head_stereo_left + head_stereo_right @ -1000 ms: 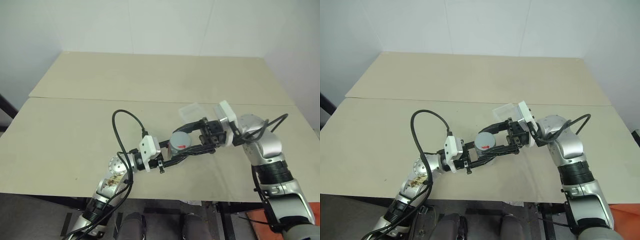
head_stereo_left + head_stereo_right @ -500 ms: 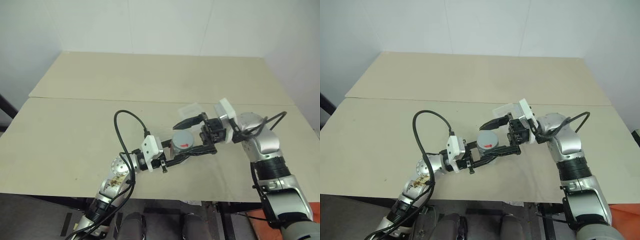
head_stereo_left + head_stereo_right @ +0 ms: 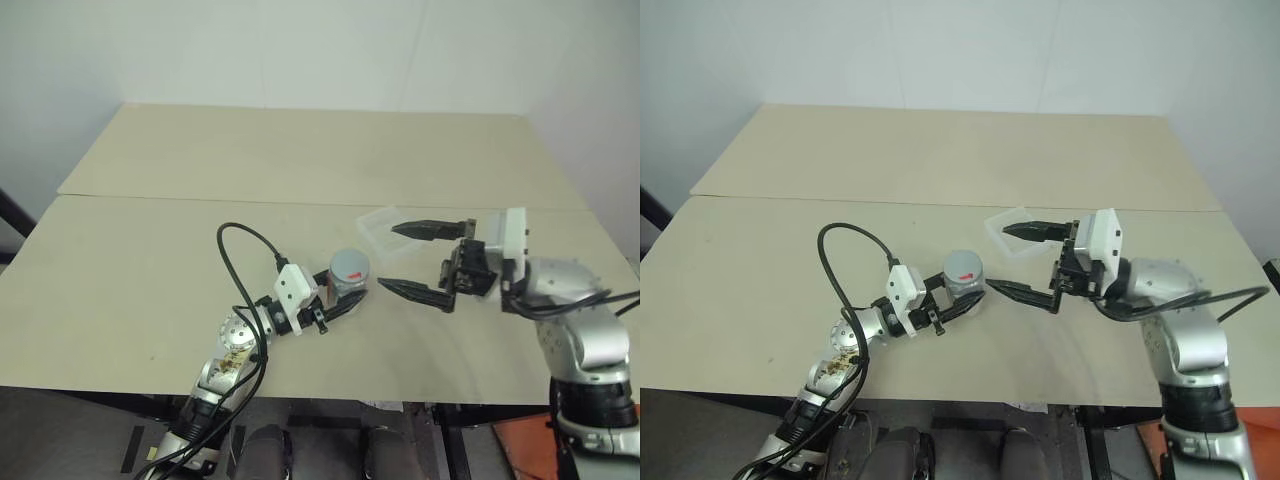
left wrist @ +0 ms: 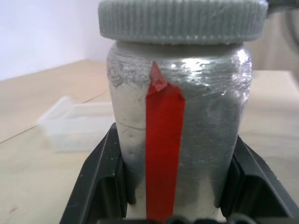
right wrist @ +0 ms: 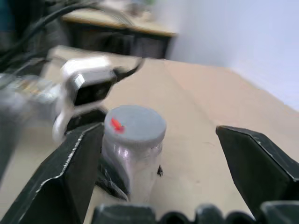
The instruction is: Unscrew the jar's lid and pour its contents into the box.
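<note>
The jar is held upright above the counter, about midway across. It is a silvery-grey cylinder with a strip of red tape running up its side, and the ribbed grey lid sits on its top, with a small red mark on the lid's flat face. The left gripper reaches in from the robot's left and has its jaws clamped on the lower body of the jar; in the left wrist view the two black fingers press against either side of it, below the lid.

The right gripper hangs just to the right of the jar, apart from it, pointing toward it and touching nothing. Its jaws stand wide and hold nothing: one black finger lies over the box, the other lower and nearer the front edge, its tip close to the jar. In the right wrist view the lidded jar shows in the gap between those fingers.

The box, a shallow clear plastic tray, lies flat on the counter just behind and to the right of the jar, near the seam between the two counter panels.
</note>
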Motion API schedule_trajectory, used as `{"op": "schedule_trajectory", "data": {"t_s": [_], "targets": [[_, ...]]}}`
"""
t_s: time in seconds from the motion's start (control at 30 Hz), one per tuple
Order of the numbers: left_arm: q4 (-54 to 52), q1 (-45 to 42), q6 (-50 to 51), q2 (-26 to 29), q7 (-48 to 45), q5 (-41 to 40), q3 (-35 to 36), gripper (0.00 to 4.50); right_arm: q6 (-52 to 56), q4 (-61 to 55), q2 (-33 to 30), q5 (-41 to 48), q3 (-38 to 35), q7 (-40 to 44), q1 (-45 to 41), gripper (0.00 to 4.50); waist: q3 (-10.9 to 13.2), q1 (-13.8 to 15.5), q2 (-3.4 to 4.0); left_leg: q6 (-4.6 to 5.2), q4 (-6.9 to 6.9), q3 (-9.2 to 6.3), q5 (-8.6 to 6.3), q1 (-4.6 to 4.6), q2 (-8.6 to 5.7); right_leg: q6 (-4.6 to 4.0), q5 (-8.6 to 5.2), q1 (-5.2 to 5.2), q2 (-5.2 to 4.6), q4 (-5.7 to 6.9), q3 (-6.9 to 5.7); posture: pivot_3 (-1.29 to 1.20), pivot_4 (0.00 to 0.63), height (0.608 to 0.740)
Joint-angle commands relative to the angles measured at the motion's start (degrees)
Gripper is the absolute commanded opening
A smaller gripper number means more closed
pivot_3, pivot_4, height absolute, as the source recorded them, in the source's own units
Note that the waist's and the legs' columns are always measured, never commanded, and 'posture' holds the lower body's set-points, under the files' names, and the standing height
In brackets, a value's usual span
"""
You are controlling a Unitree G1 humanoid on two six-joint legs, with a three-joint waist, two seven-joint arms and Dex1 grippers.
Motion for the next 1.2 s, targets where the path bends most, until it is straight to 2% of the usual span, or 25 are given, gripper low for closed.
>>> {"op": "schedule_trajectory", "data": {"t_s": [0.03,0.17,0.3,0.43,0.6,1.1,1.2], "targets": [[1.2,-2.2,-2.9,-2.2,4.3,2.2,0.6,2.0,3.0,-9.4,3.3,-1.2,1.7,-10.6,2.9,4.47,0.0,0.0,0.0,0.0,0.0,-0.02,0.0,0.01,-0.01,0.0,0.0,0.02,0.0,0.0,-0.02,0.0,0.15,0.74],[3.4,-3.5,-4.8,-4.0,7.2,3.6,1.3,2.0,7.0,-12.6,9.4,-6.7,7.6,-22.5,2.3,4.47,0.0,-0.1,0.0,0.0,0.0,-0.04,0.0,0.01,-0.02,0.0,0.0,0.0,0.0,0.04,0.0,0.0,0.15,0.74],[4.4,-4.3,-5.7,-4.5,7.9,4.0,1.4,2.0,6.8,-12.6,13.5,-12.3,12.5,-28.7,1.5,4.47,0.0,-0.1,0.01,0.0,-0.01,-0.03,0.0,0.0,-0.03,0.0,0.0,-0.01,0.0,0.03,-0.04,0.0,0.15,0.74],[4.7,-4.4,-6.2,-4.6,8.3,4.2,1.3,2.0,6.9,-11.2,15.9,-14.9,13.3,-32.5,0.9,4.47,0.0,0.0,0.0,0.01,0.0,-0.02,0.0,-0.06,-0.04,0.0,0.0,-0.03,0.0,-0.01,-0.04,0.0,0.15,0.74],[4.5,-4.1,-6.4,-4.8,8.6,4.3,1.2,2.0,5.6,-9.5,14.8,-17.8,14.3,-32.7,0.5,4.47,0.0,0.0,0.01,0.02,-0.01,-0.02,-0.01,-0.06,-0.04,0.0,0.0,-0.02,0.0,-0.01,-0.05,0.0,0.15,0.74],[4.1,-3.2,-6.4,-4.8,8.7,4.4,0.9,2.0,6.9,-9.1,15.4,-15.9,13.9,-31.3,0.6,4.47,0.0,-0.1,0.0,0.02,-0.01,-0.03,-0.01,-0.05,-0.04,0.01,0.0,-0.02,0.0,-0.01,-0.05,0.0,0.15,0.74],[4.3,-3.4,-6.4,-4.7,8.6,4.4,0.9,2.0,6.9,-9.1,15.7,-15.6,13.7,-31.5,0.7,3.88,0.0,-0.1,0.01,0.02,-0.01,-0.03,-0.01,-0.05,-0.04,0.01,0.0,-0.02,0.0,-0.01,-0.06,0.0,0.15,0.74]]}}
